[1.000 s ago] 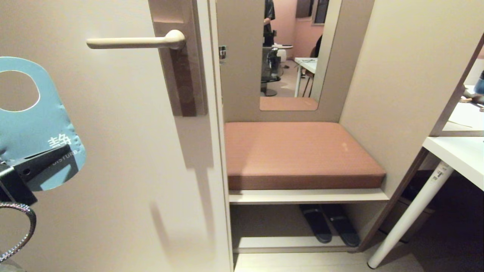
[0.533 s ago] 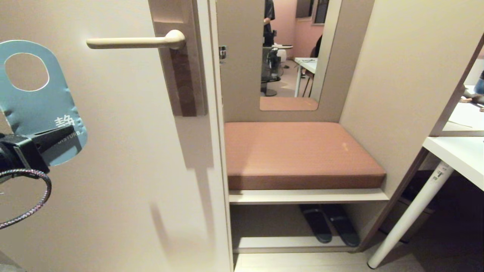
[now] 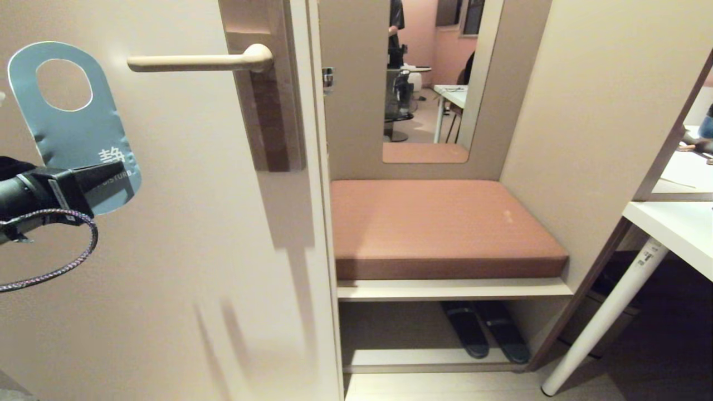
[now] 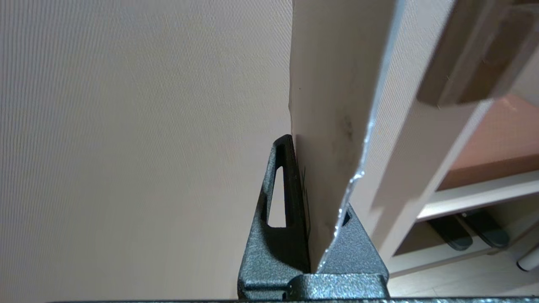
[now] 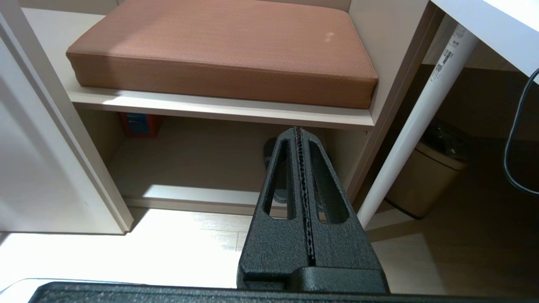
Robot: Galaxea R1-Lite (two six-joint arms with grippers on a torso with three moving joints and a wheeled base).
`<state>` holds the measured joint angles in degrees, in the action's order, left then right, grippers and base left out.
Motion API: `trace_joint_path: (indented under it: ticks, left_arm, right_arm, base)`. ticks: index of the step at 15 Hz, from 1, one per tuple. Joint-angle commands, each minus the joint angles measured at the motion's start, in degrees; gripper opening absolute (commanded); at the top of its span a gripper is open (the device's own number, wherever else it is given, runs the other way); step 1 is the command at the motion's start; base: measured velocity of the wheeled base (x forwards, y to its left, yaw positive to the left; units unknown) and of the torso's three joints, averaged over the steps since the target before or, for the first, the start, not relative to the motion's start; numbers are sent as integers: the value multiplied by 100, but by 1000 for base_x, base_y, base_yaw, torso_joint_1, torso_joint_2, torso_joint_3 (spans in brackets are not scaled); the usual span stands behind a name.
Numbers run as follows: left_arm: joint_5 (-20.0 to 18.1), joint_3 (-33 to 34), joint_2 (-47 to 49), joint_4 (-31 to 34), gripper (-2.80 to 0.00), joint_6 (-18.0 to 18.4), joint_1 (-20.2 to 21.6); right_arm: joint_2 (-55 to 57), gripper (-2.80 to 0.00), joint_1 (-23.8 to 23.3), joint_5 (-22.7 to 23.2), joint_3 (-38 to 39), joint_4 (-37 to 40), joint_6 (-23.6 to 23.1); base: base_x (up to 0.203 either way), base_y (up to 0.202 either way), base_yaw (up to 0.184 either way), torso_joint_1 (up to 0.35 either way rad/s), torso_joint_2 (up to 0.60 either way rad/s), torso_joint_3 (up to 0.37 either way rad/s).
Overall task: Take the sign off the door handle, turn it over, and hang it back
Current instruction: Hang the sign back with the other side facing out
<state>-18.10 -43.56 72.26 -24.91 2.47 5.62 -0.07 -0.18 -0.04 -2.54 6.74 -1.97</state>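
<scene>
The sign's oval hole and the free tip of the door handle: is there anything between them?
Nothing; in the head view only bare door lies between the sign and the door handle.

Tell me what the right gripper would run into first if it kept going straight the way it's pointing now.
Probably the dark slippers on the low shelf under the brown seat cushion. The right gripper, jaws shut and empty, aims into that opening, though depth is hard to judge.

Left hand (image 3: 103, 170) reaches in level from the left edge — fingers pinched; right hand (image 5: 300, 134) hangs low, fingers pressed together.
</scene>
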Motion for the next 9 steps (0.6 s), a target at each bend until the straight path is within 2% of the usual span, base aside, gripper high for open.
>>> trace_joint_path:
  ticks: [1,9]
  left_arm:
    - [-16,-212,272,-14,-280,-1,1]
    - [52,-592,658,-23,-280,-1,-348]
  right_arm:
    - [7,-280,1,4,-1,3,-5]
    - [7,-280,1,4,-1,3,-5]
  base:
    - [0,0,0,0,0,0]
    - [0,0,0,0,0,0]
